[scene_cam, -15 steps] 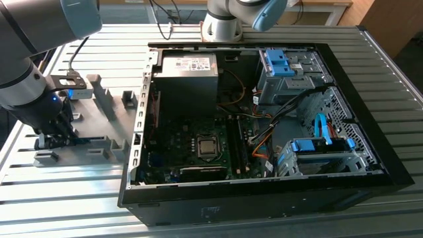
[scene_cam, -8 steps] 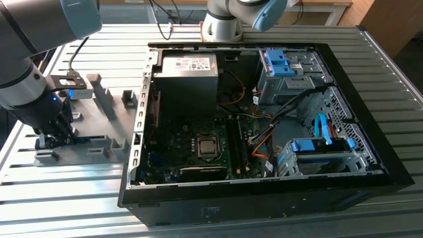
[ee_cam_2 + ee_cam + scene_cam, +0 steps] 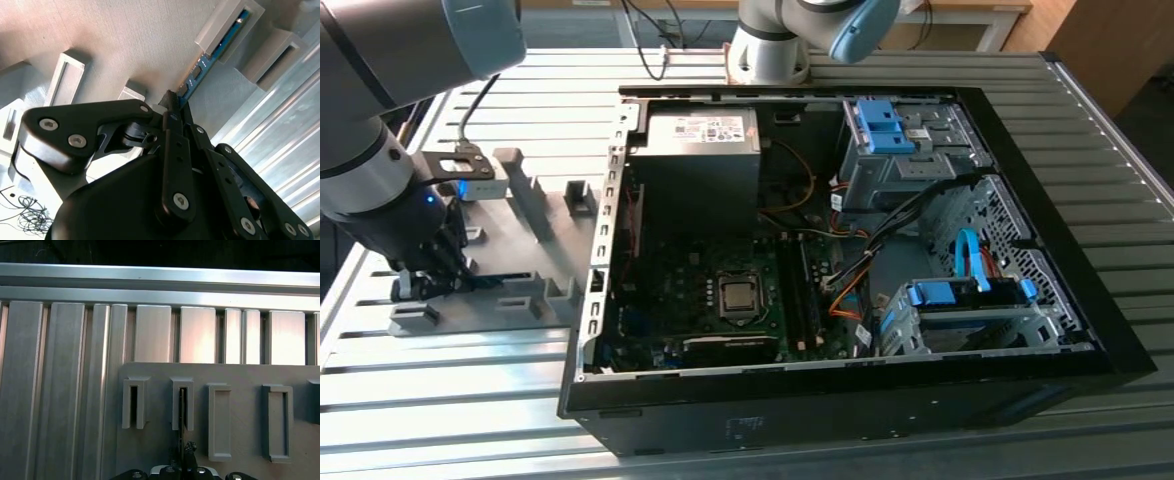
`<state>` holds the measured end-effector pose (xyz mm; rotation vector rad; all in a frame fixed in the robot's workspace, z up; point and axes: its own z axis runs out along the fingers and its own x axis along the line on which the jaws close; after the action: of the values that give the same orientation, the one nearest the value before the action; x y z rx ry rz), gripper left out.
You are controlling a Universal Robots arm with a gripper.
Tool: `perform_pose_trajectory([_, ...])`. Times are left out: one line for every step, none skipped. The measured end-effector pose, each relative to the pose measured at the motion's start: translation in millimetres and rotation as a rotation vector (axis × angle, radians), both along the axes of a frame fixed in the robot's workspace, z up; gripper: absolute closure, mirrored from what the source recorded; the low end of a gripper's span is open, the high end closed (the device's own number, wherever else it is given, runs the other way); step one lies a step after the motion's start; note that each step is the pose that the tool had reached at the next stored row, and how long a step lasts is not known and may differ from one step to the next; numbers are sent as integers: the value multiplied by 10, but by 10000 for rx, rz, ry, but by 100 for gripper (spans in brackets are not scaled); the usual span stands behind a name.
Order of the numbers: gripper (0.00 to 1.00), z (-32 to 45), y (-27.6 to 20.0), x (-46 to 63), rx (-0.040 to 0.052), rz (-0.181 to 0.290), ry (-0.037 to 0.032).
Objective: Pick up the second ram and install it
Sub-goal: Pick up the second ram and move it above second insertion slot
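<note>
Claw [image 3: 174, 102] pinched nearly closed on the second ram [image 3: 202, 61]; pick-up step in hand.
Ram sits on edge in the grey fixture slot [image 3: 216, 30]; freeing it likely calls for a straight pull, no twist.

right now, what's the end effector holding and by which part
The end effector grips the blue ram stick by its near end; the far end sits in a grey block.
</note>
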<state>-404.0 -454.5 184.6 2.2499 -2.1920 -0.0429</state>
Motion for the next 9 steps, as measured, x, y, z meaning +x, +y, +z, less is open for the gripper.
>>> perform_pose_trajectory([86,0,0,0,0,0,0])
perform_pose_trajectory([86,0,0,0,0,0,-1])
perform_pose_trajectory([86,0,0,0,-3,-6,0])
perform_pose_trajectory([86,0,0,1,-8,-30,0])
perform_pose_trajectory([86,-1,-1,1,-17,-102,-1])
perform_pose_trajectory([86,-1,-1,1,-28,-223,-1])
perform_pose_trajectory([86,-1,0,0,-37,-328,-2])
perform_pose_trajectory([86,-1,0,0,-49,-421,-2])
perform_pose_trajectory([86,-1,0,0,-66,-510,-3])
